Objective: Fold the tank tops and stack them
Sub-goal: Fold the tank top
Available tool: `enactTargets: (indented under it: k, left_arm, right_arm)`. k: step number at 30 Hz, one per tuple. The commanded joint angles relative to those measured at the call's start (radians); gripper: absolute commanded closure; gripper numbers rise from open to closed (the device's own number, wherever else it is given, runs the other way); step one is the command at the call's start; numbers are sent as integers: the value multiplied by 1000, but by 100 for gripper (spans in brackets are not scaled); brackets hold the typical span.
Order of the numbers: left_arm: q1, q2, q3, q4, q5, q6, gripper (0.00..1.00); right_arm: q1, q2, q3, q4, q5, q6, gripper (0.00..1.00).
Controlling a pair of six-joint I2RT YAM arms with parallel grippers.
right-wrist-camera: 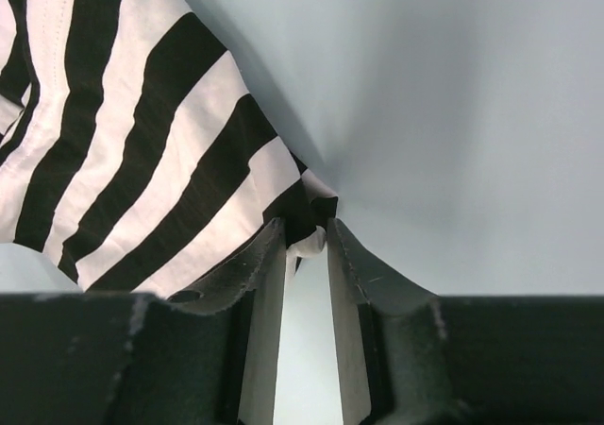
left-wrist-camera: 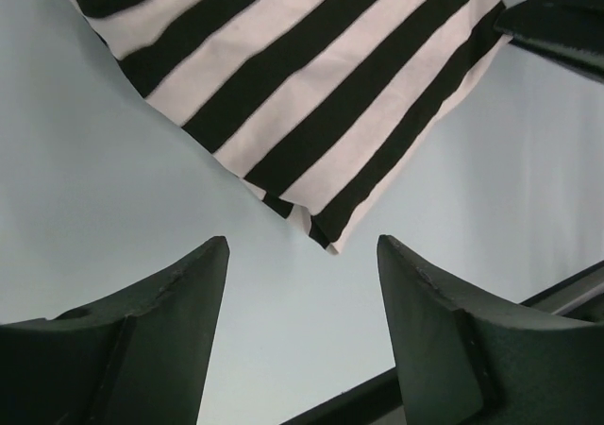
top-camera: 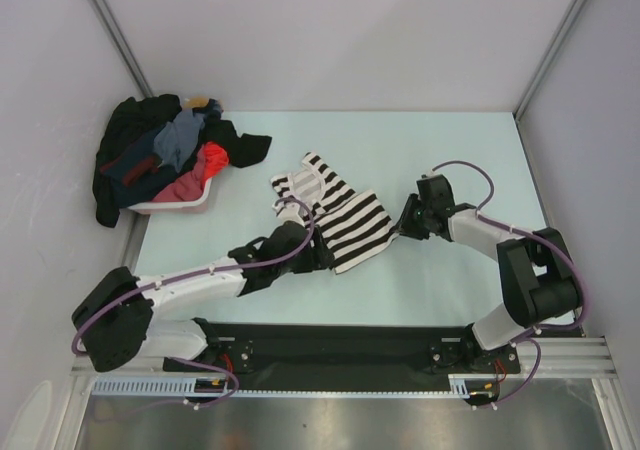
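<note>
Striped top (top-camera: pixel 345 220) lies on the table (top-camera: pixel 430 290), right tool (right-wrist-camera: pixel 307 241) closing on one corner, left tool (left-wrist-camera: pixel 302 246) apart just short of another; looks like flattening, so left must close on cloth next.

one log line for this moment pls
stage: fold striped top | left gripper: open, by a corner, no contact | right gripper: closing on another corner | rest: clothes in basket

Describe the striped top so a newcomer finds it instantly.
Start at the pale blue table and look at its middle. The tank top lies there alone, black-and-white striped, unlike the dark and red clothes heaped in the pink basket at far left.
</note>
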Motion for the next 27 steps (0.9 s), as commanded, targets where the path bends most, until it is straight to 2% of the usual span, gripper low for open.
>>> enactTargets:
  k: [1, 3, 8, 11, 13, 17, 21, 23, 27]
  left_arm:
    - [-53, 34, 17, 56, -35, -65, 30]
    - [-85, 51, 25, 52, -36, -89, 30]
    - [-134, 94, 9, 95, -55, -140, 34]
    - [-146, 116, -9, 132, -55, -163, 37]
    - [-151, 126, -18, 158, -58, -170, 38]
    - [-151, 165, -8, 176, -59, -169, 46]
    - [-151, 206, 11, 173, -70, -170, 50]
    - [-151, 234, 11, 188, -82, -161, 56]
    - [-151, 287, 26, 219, -101, -138, 58]
  right_arm:
    - [-6, 3, -5, 42, -24, -13, 70]
    - [-11, 8, -8, 43, -24, -15, 72]
    - [-17, 29, -13, 56, -31, -10, 93]
    - [-20, 40, -13, 63, -33, -10, 98]
    - [-22, 46, -11, 68, -36, -9, 100]
    - [-22, 52, -10, 71, -39, -12, 100]
    - [-22, 49, -11, 74, -44, -12, 100]
    - [-22, 46, -13, 73, -44, -12, 100]
    - [-23, 44, -14, 74, -47, -13, 100]
